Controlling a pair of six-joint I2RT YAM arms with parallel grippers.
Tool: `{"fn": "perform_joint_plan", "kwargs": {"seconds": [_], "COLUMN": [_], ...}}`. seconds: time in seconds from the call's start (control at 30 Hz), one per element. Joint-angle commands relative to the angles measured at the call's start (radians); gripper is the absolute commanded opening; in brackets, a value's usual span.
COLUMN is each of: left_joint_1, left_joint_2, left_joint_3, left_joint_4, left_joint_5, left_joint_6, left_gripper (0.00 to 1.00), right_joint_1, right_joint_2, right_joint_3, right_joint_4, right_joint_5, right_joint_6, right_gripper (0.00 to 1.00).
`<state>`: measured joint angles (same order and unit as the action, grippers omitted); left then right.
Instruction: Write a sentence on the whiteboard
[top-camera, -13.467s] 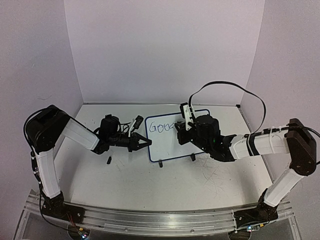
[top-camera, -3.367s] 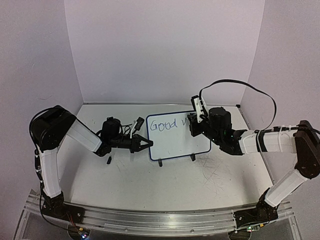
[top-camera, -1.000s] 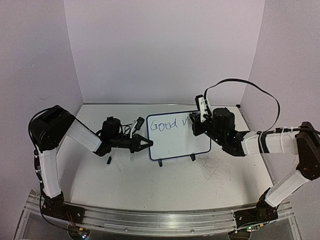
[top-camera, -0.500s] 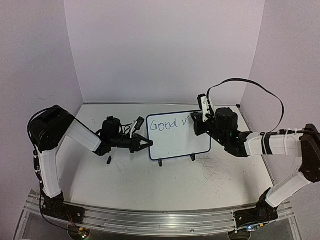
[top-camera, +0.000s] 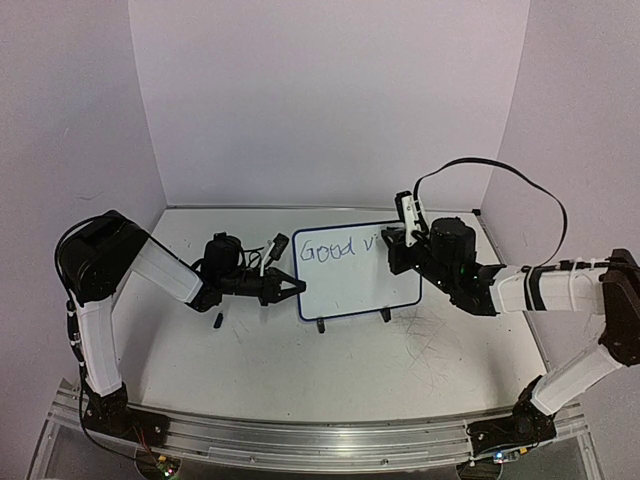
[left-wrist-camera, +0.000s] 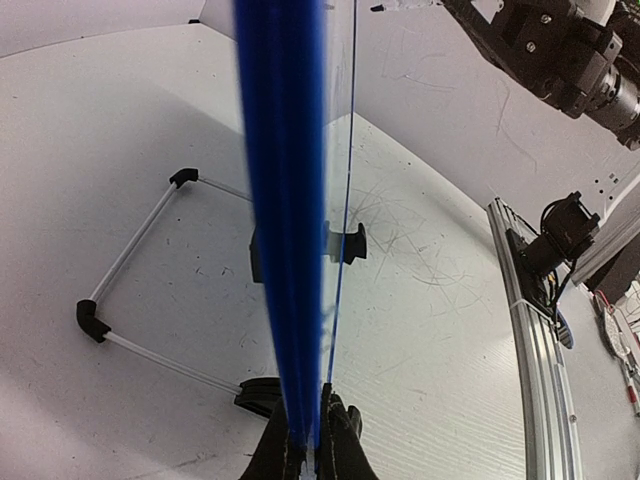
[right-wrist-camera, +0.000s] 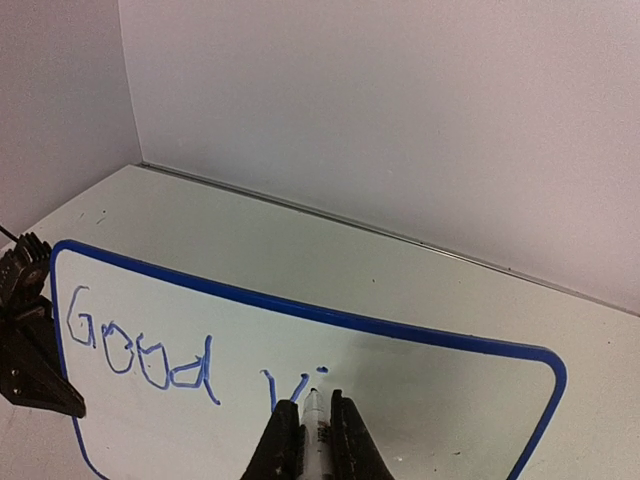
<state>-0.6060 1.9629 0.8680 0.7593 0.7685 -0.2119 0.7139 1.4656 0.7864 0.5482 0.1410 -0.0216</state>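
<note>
Right gripper tight around marker, tip on whiteboard; left gripper tight on its edge.

whiteboard upright on two black feet, mid-desk | sentence reads "Good vi", top line | left tool closed on board's left edge | right tool at sentence's end, upper right | small black piece on desk near left tool

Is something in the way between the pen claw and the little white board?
No, nothing visible. The right gripper holds a white marker, tip at the blue-framed white board, beside the blue lettering.
</note>
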Motion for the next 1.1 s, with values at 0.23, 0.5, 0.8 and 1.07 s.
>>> {"fn": "perform_joint_plan", "kwargs": {"seconds": [0.23,0.5,0.8,1.07], "left_joint_1": [0.014,0.014,0.014,0.014], "left_joint_2": [-0.022,-0.021,-0.024,-0.025], "left_joint_3": [-0.007,-0.007,-0.007,-0.007], "left_joint_4": [-0.018,-0.019,-0.019,-0.02], "left_joint_5": [-0.107,-0.104,-0.101,-0.098], "left_joint_6": [0.043,0.043,0.045,0.045], "left_gripper": [0.0,0.0,0.0,0.0], "right_joint_1": [0.0,-0.001,-0.001,-0.001], "right_joint_2": [0.019,0.029,0.049,0.053], "right_joint_3": [0.018,0.026,0.031,0.03], "right_joint_4": [0.046,0.072,0.074,0.081], "right_joint_5": [0.03,0.039,0.046,0.064], "right_joint_6": [0.005,-0.008,-0.011,-0.02], "right_gripper": [0.0,0.0,0.0,0.0]}}
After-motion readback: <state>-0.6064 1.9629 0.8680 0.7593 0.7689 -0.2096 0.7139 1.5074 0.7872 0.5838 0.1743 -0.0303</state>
